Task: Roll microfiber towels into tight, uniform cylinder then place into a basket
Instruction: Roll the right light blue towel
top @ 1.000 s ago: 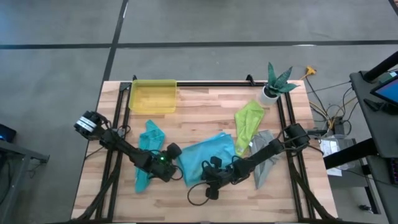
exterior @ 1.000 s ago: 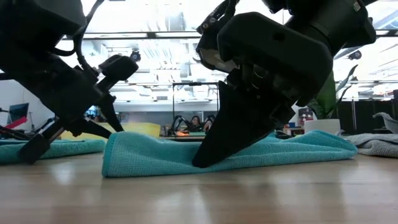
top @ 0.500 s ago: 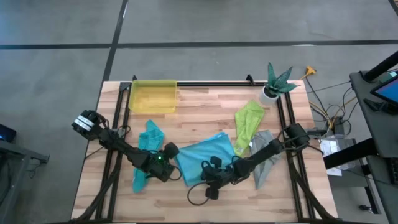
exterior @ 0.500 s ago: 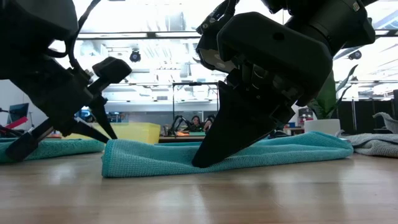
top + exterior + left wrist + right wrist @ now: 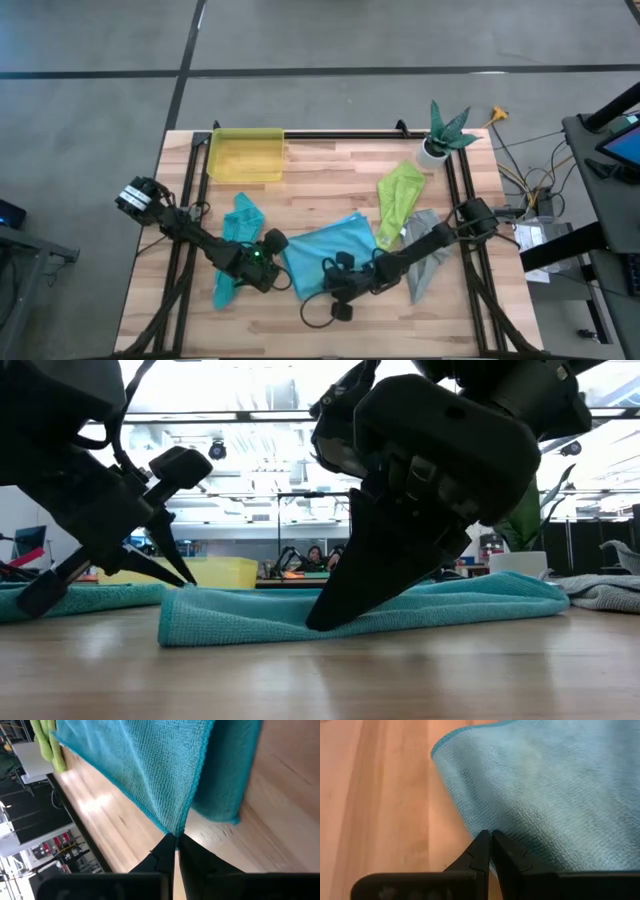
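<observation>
We see the light blue towel (image 5: 325, 255) lying flat on the wooden tabletop (image 5: 320, 180), near its front middle. The left end effector (image 5: 175, 842) has its fingers together, pinching the towel's left edge. The right end effector (image 5: 490, 840) is likewise clamped on the towel's near edge, tips pressed down against the wood.

The cloth is soft, with a fine looped microfiber weave and a stitched hem; its left end is folded over double. The teal towel (image 5: 236, 245) lies crumpled to the left, partly under the left arm. The lime green towel (image 5: 398, 198) and the grey towel (image 5: 425, 262) lie rumpled to the right.

The basket (image 5: 245, 155), translucent yellow plastic and rectangular, sits at the far left edge. A white plant pot (image 5: 434, 148) stands at the far right corner. Bare wood lies between basket and towels.
</observation>
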Robot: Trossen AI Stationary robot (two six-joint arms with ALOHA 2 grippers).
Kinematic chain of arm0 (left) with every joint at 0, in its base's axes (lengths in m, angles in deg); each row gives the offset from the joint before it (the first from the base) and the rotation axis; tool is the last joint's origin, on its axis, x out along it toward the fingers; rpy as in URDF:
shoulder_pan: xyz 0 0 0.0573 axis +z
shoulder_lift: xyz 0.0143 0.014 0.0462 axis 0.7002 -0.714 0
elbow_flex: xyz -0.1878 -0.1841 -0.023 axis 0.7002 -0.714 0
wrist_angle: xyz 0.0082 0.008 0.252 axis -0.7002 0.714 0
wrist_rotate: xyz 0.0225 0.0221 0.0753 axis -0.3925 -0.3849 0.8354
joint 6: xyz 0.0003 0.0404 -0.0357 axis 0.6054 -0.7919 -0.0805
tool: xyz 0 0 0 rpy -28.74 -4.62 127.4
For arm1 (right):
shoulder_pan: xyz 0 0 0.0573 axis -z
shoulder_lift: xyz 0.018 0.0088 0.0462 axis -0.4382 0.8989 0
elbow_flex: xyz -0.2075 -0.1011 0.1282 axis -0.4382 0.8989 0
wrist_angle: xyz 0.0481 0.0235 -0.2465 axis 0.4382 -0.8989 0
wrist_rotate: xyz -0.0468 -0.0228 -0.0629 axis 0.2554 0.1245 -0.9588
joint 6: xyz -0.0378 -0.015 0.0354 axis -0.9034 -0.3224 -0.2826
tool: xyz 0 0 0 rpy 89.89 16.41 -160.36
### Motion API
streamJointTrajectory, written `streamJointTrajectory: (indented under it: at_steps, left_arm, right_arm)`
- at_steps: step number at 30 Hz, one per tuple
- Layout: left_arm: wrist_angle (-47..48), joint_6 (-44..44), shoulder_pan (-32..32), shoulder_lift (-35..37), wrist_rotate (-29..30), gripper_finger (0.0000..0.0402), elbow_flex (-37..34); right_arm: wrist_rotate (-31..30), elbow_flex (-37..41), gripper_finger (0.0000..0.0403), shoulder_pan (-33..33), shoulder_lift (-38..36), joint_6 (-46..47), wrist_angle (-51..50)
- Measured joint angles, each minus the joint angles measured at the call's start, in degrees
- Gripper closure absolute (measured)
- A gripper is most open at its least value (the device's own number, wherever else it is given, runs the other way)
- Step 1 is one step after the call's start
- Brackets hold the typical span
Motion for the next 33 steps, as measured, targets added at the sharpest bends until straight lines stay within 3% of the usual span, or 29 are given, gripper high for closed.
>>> streamJointTrajectory:
  at_steps: [13,24,28,31,33]
  left_arm:
    - [1.7,2.4,-0.1,0.2,0.1,0.0314,0.4]
    - [15.0,16.2,-2.2,4.3,1.1,0.0306,4.7]
    - [10.9,19.7,-3.3,6.5,-6.9,0.0306,5.8]
    - [3.0,21.1,-4.3,6.5,-16.1,0.0306,5.8]
    - [-2.1,20.9,-5.3,5.5,-18.8,0.0306,5.9]
  right_arm:
    - [3.4,0.0,0.0385,-0.7,-0.1,-3.8,-0.1]
    - [3.0,0.0,0.0383,-0.7,-0.2,-4.3,-0.1]
    - [0.5,0.1,0.0367,-0.9,-0.9,-4.4,-0.7]
    - [-0.8,0.3,0.0353,-0.9,-1.9,-4.7,-1.5]
    - [-2.2,0.3,0.0343,-1.0,-2.6,-4.7,-1.7]
